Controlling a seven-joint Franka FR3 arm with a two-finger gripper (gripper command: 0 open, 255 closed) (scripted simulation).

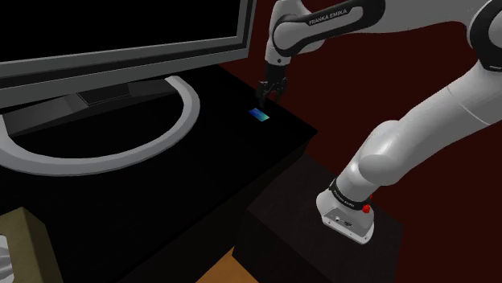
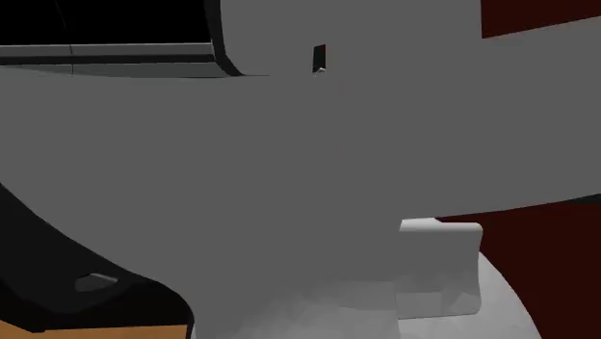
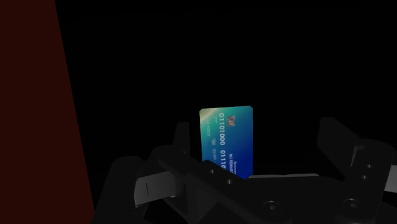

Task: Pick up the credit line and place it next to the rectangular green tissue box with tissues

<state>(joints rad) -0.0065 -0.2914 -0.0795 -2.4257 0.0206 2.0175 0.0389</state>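
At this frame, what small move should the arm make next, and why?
Probably lower the gripper straight toward the blue card. In the shoulder view it hangs above the card, which lies flat on the black table; in the wrist view its fingers stand apart, clasping nothing.

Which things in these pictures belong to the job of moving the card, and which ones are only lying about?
Belong to the job:
- blue card on the black desk
- gripper, open, just above the card

Only lying about:
- olive-tan tissue box at the shoulder view's lower left
- monitor
- its curved silver stand
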